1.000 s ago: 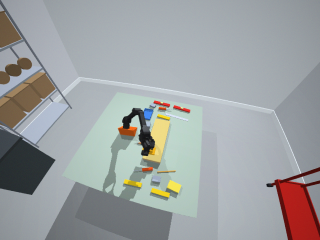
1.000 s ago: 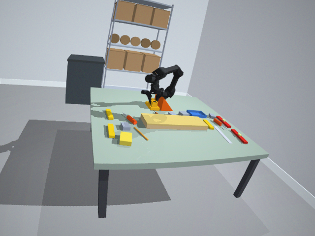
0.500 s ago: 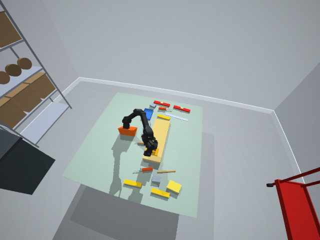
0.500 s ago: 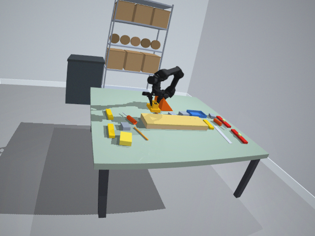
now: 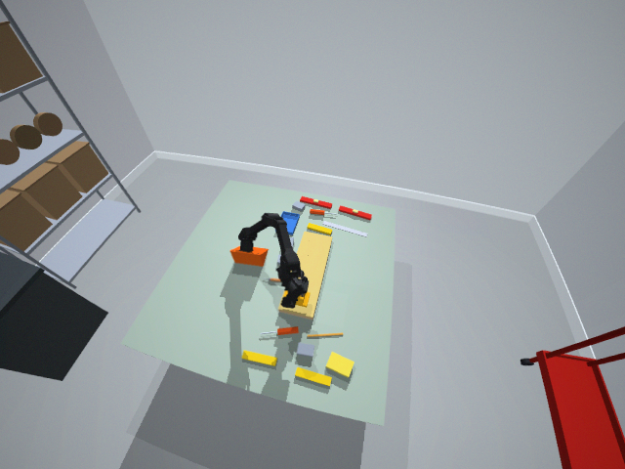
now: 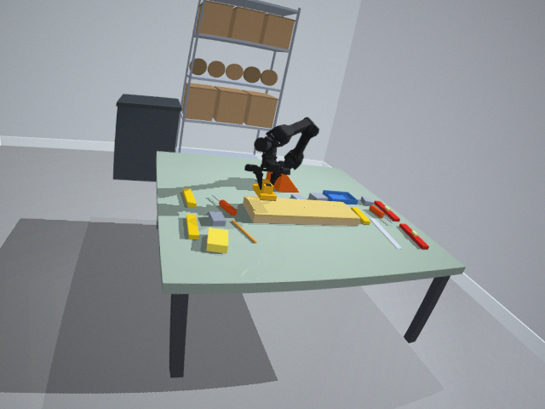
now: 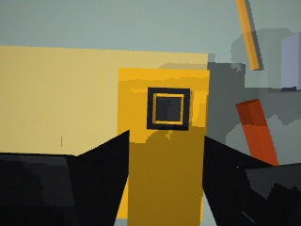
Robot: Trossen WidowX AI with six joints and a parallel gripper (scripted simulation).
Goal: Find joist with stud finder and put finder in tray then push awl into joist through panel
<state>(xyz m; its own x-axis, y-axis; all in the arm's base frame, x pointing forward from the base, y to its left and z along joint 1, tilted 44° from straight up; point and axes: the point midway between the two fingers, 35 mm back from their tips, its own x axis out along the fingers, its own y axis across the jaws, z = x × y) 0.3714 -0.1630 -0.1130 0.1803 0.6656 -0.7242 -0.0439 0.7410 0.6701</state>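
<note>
My gripper [image 5: 296, 298] [image 6: 267, 183] [image 7: 162, 136] is shut on the yellow stud finder [image 5: 306, 298] [image 6: 265, 193] [image 7: 136, 80]. The stud finder is upright at the near-end part of the pale wooden panel [image 5: 316, 257] [image 6: 307, 212] [image 7: 56, 94], on it or just above it; contact cannot be told. Its square window looks dark in the wrist view. A small orange-handled tool [image 5: 274, 279], apparently the awl, lies beside the panel on the arm's side, partly hidden by the arm. The blue tray [image 5: 290, 222] [image 6: 340, 197] is empty, near the panel's far end.
Past the panel's near end lie a red-orange screwdriver [image 5: 288, 330] [image 6: 227, 207] [image 7: 256, 129], a pencil-like stick [image 5: 324, 335] [image 6: 243, 231] [image 7: 249, 35], a grey block [image 5: 305, 352] [image 6: 216, 218] and yellow blocks. Red levels [image 5: 354, 212] [image 6: 413, 236] and a pale strip [image 5: 345, 229] [image 6: 386, 233] lie beyond the far end.
</note>
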